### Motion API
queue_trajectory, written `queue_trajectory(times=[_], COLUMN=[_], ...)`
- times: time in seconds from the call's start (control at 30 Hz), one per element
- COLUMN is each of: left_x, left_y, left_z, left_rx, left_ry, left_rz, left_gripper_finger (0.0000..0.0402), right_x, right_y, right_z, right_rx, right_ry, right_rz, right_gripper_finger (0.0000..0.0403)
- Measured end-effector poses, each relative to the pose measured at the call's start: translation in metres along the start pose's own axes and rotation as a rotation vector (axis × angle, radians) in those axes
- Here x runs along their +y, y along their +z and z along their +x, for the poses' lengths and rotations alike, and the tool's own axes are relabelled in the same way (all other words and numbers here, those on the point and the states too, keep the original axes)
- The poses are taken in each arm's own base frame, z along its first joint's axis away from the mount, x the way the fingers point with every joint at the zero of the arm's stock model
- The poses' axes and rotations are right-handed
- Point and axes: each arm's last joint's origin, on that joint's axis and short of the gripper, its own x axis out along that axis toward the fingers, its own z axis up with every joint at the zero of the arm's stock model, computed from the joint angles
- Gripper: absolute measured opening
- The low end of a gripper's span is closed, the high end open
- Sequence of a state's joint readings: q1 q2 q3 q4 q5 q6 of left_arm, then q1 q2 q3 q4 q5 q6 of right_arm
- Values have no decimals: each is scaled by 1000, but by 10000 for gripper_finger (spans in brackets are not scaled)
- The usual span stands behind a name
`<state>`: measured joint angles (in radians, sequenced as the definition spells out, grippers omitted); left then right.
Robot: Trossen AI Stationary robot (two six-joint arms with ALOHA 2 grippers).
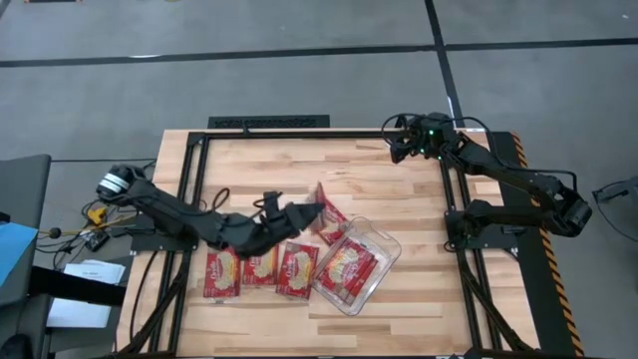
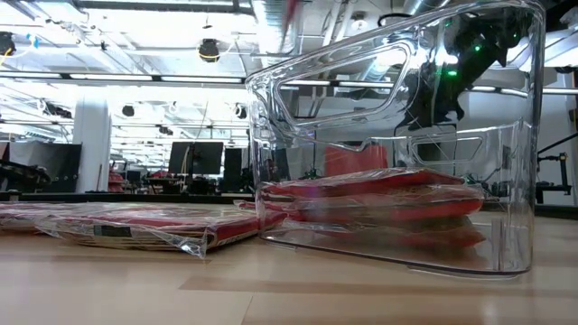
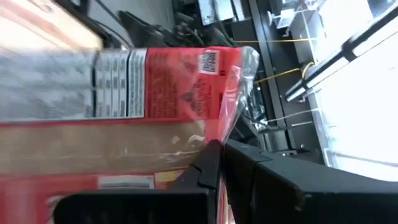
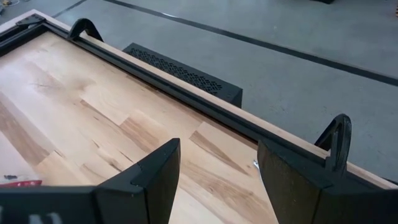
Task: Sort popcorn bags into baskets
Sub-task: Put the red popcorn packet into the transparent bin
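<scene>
My left gripper (image 1: 310, 211) is shut on one red popcorn bag (image 1: 330, 213), held above the table by the far left corner of the clear basket (image 1: 391, 247). Its back face with the printed label fills the left wrist view (image 3: 155, 81). The basket holds several red bags (image 1: 349, 267), which lie flat on its floor (image 2: 379, 191). Three more bags (image 1: 261, 269) lie flat in a row on the table left of the basket. My right gripper (image 4: 217, 168) is open and empty over the table's far right corner (image 1: 401, 150). My left gripper pinches the bag between its two fingers (image 3: 208, 165) near one end, by the clear sealed edge (image 3: 239, 74). The fingers reach in from the table's left. The bag is lifted clear of the table and stands tilted on edge beyond the fingers.
A black metal frame (image 1: 269, 133) runs around the wooden table. The basket's tall clear wall (image 2: 397, 81) stands close to the low camera. Bare wood lies at the far middle and right of the table (image 1: 399, 189).
</scene>
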<state>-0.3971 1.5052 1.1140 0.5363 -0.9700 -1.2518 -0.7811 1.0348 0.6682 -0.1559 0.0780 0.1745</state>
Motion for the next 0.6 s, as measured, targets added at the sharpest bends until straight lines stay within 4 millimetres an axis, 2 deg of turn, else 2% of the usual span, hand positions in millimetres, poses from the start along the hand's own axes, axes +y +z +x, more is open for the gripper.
queue_trajectory(times=[0.17, 0.3, 0.43, 0.6], left_x=[-20, -27, -24, -11], left_y=[-32, -60, -90, -124], left_z=[-2, -6, -9, -10], left_rx=[-21, -65, -119, -212], left_ry=[-5, 15, 52, 92], left_rz=[43, 39, 39, -29], left_gripper_finger=[0, 0, 0, 0], right_x=[0, 0, 0, 0], right_y=[-2, -3, -5, -7], right_z=[0, 0, 0, 0], right_rx=[20, 28, 48, 69], right_ry=[-2, -2, -4, -8], right_rz=[-3, -3, -5, -9], right_gripper_finger=[240, 240, 240, 240])
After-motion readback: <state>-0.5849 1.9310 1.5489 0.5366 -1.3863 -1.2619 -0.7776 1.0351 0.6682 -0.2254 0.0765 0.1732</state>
